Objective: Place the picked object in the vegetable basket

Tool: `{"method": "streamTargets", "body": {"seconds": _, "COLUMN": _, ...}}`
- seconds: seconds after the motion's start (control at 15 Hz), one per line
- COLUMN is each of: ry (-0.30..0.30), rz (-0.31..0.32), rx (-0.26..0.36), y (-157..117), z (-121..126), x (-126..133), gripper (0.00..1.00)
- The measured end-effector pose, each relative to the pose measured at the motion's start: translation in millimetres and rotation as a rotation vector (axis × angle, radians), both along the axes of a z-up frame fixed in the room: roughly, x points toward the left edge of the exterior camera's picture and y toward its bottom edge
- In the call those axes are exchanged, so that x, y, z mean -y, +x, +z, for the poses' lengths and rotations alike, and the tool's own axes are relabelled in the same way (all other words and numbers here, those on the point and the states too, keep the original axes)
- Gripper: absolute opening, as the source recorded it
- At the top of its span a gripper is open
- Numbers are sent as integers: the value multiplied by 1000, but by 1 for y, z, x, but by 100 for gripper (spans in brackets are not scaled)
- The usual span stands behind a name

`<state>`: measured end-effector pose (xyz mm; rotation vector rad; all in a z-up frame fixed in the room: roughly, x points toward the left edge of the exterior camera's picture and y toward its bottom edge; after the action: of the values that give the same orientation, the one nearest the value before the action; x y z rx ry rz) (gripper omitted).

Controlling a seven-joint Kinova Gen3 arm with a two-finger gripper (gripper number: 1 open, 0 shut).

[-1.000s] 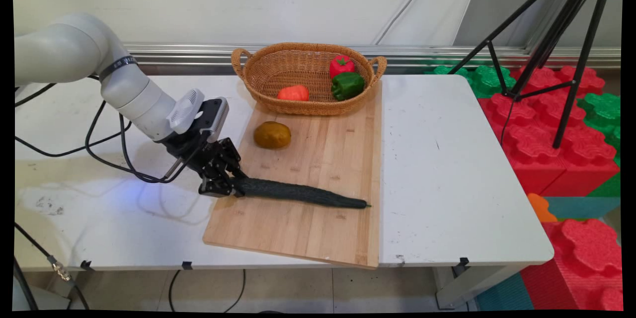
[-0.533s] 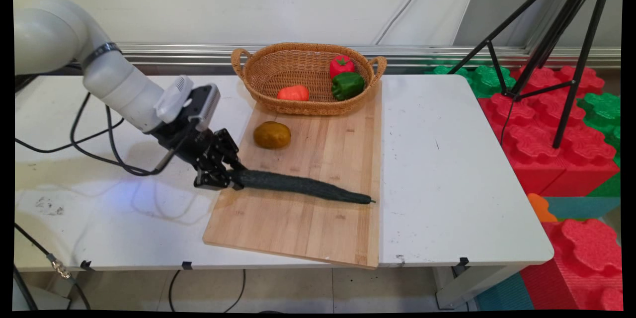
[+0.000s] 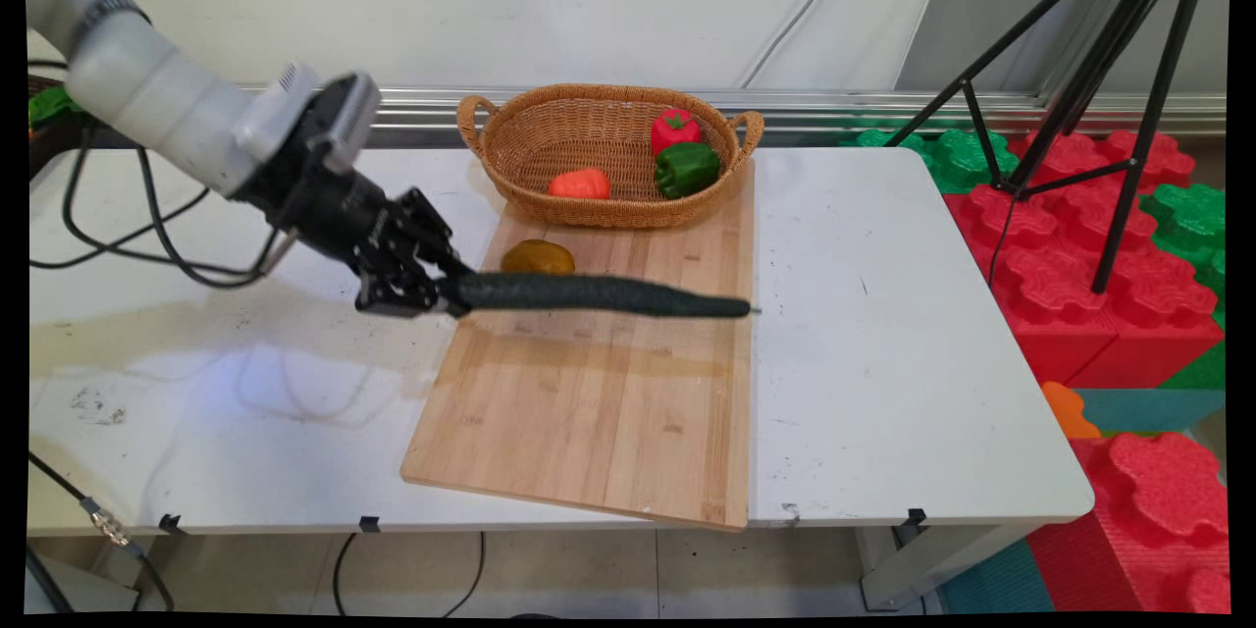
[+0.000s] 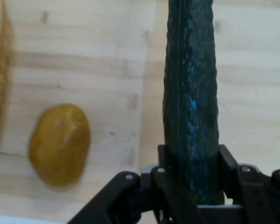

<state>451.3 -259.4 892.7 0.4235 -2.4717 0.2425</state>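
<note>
From across the counter [image 3: 883,314], the jaws are clamped on the cucumber [image 3: 599,294] by its left end, holding it level above the cutting board [image 3: 589,422], its long axis pointing right, away from the gripper [image 3: 432,289]. A potato [image 3: 537,257] lies just behind the cucumber.

From the hand, the cucumber [image 4: 191,102] runs straight ahead of the gripper [image 4: 191,186], the potato [image 4: 59,143] to its left.

White rounded arm [image 3: 147,88] from the frame's upper left, black cables [image 3: 147,245] looping below, ending in black linkage gripper [image 3: 417,285] with silver screws.
</note>
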Motion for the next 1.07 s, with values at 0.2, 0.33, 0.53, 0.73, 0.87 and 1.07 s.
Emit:
{"method": "streamTargets", "body": {"seconds": 0.2, "ry": -27, "rz": 23, "rx": -25, "y": 8, "z": 20, "x": 3, "gripper": 0}}
{"method": "streamTargets", "body": {"seconds": 0.33, "ry": -56, "rz": 47, "rx": -34, "y": 16, "z": 34, "x": 9, "gripper": 0}}
{"method": "streamTargets", "body": {"seconds": 0.53, "ry": -104, "rz": 91, "rx": -32, "y": 30, "z": 51, "x": 25, "gripper": 0}}
{"method": "streamTargets", "body": {"seconds": 0.73, "ry": -148, "rz": 124, "rx": -16, "y": 42, "z": 61, "x": 42, "gripper": 0}}
{"method": "streamTargets", "body": {"seconds": 0.87, "ry": -171, "rz": 140, "rx": -1, "y": 48, "z": 64, "x": 53, "gripper": 0}}
{"method": "streamTargets", "body": {"seconds": 1.07, "ry": -205, "rz": 166, "rx": 23, "y": 58, "z": 65, "x": 74, "gripper": 0}}
